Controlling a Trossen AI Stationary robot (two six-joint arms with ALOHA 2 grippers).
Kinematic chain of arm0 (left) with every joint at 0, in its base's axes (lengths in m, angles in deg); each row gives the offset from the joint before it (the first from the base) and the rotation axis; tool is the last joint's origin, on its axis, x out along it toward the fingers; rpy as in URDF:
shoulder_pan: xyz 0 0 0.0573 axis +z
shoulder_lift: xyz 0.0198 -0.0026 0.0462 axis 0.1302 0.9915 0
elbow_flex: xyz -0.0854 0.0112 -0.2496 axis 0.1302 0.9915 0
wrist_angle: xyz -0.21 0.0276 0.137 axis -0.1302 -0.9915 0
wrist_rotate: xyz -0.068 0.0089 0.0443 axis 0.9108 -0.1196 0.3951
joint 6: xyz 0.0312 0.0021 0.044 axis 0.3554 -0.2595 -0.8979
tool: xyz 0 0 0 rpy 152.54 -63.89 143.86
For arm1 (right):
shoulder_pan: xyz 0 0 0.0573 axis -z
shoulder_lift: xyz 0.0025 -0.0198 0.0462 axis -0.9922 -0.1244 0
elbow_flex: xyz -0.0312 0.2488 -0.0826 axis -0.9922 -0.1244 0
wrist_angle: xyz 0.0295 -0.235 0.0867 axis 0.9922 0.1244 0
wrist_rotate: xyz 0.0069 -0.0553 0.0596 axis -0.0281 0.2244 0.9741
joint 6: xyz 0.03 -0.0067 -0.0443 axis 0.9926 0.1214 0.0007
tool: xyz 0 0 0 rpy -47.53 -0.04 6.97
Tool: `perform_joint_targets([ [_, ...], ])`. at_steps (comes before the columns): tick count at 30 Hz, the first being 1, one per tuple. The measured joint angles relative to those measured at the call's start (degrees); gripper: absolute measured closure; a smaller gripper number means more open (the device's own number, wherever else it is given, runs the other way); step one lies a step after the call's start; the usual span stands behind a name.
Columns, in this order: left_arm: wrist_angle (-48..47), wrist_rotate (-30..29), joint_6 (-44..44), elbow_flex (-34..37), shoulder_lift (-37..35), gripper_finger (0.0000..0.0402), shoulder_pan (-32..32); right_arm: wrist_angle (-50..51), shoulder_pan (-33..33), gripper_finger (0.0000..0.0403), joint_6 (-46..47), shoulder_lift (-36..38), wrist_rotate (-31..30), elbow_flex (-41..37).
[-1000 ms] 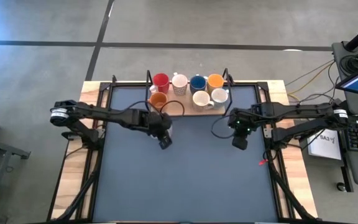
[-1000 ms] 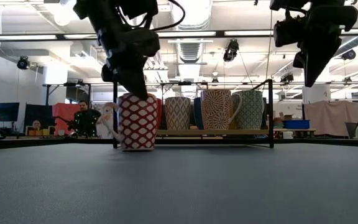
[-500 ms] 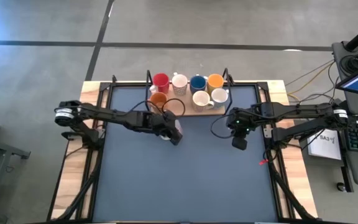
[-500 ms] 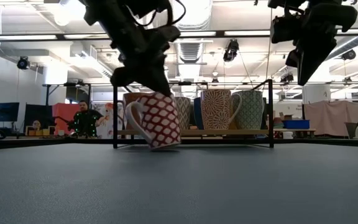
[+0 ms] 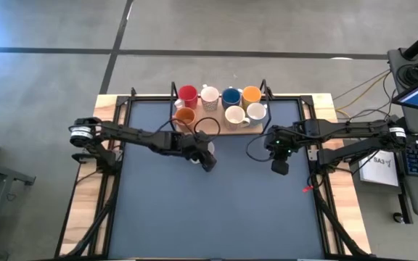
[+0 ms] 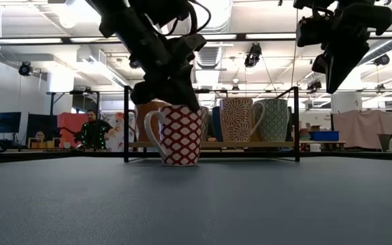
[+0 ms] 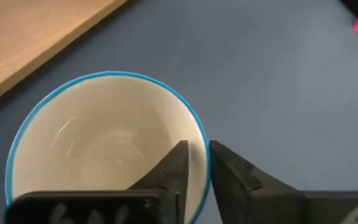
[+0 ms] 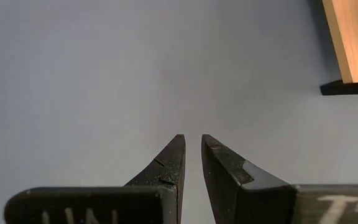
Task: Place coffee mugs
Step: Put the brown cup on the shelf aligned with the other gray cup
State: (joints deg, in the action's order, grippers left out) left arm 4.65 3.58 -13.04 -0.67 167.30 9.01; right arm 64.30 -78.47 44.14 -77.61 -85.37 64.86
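The left tool [image 7: 194, 171] straddles the rim of a red-and-white patterned mug [image 6: 180, 135], one finger inside, one outside, jaws narrow on the wall. The mug stands upright on the desk [image 5: 216, 210] just in front of the wooden rack [image 5: 249, 127], which carries seven more mugs. Being ceramic, it is likely stiff, slippery and chippable; the rim or handle seems the best hold. The right tool [image 8: 191, 158] hovers empty beside the rack, jaws narrow.
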Motion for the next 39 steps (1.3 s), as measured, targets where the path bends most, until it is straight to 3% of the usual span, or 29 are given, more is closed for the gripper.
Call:
perform_joint_targets([
  [7,0.03,3.87,-6.32,0.07,-0.61,0.0295,0.03,0.00,0.00,0.0360,-0.30,0.00,0.00,0.00],
  [12,-0.61,9.06,-9.78,0.07,-1.85,0.0271,0.14,0.00,0.00,0.0360,-0.25,0.00,0.00,0.00],
  [21,-6.51,10.66,-20.24,0.05,-4.51,0.0272,0.10,-0.08,0.00,0.0360,1.26,-0.02,0.01,-0.02],
  [27,-11.33,5.32,-31.85,0.05,-4.57,0.0272,0.14,-0.88,0.00,0.0360,1.41,-0.02,0.00,-0.04],
  [32,-11.51,4.59,-40.33,0.03,-4.57,0.0272,0.14,-1.14,0.00,0.0360,2.36,-0.02,0.02,-0.04],
  [39,-10.91,7.12,-43.08,-0.06,-2.71,0.0272,0.14,-1.26,0.00,0.0360,2.39,-0.04,0.00,-0.04],
])
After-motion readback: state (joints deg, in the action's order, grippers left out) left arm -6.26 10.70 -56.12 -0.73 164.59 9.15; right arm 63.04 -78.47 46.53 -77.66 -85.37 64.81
